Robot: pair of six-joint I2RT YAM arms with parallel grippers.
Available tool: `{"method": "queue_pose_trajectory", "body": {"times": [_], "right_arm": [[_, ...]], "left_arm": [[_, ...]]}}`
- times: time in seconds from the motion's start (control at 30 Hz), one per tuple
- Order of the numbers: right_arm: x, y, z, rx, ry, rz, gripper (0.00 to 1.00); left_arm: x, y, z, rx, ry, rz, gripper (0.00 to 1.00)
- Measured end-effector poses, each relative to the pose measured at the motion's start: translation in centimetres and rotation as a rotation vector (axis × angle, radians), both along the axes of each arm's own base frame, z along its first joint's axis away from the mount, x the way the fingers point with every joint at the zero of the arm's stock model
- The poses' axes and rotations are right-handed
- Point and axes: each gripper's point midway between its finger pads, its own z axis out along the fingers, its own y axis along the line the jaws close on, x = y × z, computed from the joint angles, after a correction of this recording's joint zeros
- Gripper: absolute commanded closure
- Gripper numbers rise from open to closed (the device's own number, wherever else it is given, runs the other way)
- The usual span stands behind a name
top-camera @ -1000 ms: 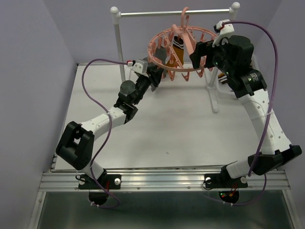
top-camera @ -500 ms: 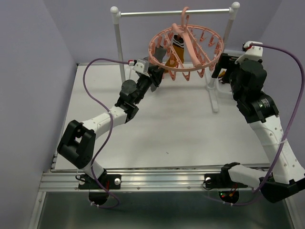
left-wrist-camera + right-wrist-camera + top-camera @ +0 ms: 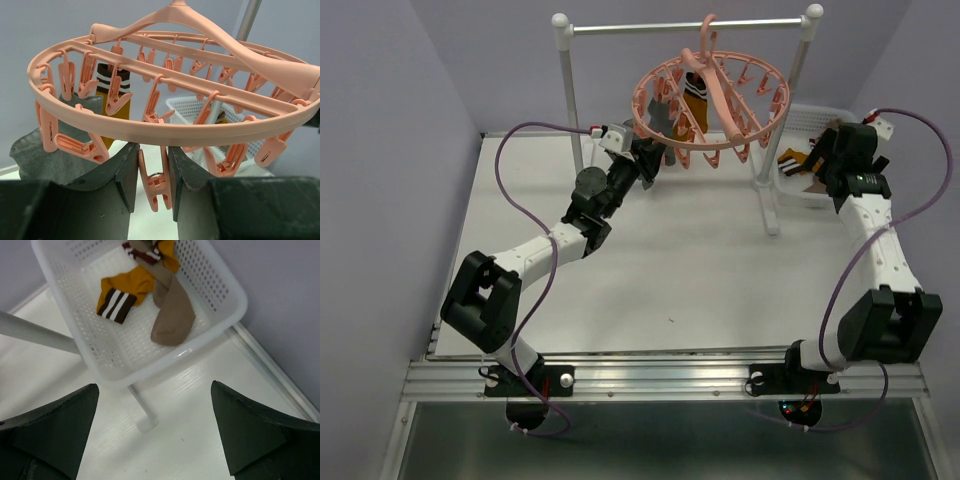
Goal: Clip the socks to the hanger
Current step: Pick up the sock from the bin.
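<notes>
Your left gripper (image 3: 152,156) sits just under the near rim of the hanger (image 3: 165,132), jaws nearly together with one dangling clip (image 3: 155,177) between them. It looks pinched, though contact is hard to confirm. Around it, the hanger is a salmon-pink plastic ring with cross spokes and many small clips. It hangs by its hook from a metal rail (image 3: 685,27) on white posts. Two socks are on it: a grey sock (image 3: 45,145) at the left of the ring and a mustard sock (image 3: 112,95) with a dark-and-white striped cuff behind it.

Your right gripper (image 3: 155,386) is spread wide and holds nothing, hovering over the near corner of a white mesh basket (image 3: 220,285). Inside lie a mustard striped-cuff sock (image 3: 120,295), a brown sock (image 3: 172,315), and more fabric at the far end that is partly cut off.

The table (image 3: 670,260) is pale white, and the walls (image 3: 400,120) around it are lilac.
</notes>
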Motion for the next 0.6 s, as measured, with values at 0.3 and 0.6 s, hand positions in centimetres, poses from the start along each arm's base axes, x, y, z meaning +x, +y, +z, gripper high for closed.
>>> {"method": "queue_pose_trajectory", "body": {"times": [0.3, 0.6], "right_arm": [[11.6, 0.3, -9.1, 0.124, 0.172, 0.145, 0.00], [18.6, -2.4, -15.3, 0.160, 0.216, 0.169, 0.07]], "left_arm": [[0.0, -0.5, 0.0, -0.007, 0.016, -0.022, 1.00], [0.3, -0.7, 0.1, 0.002, 0.031, -0.023, 1.00]]}}
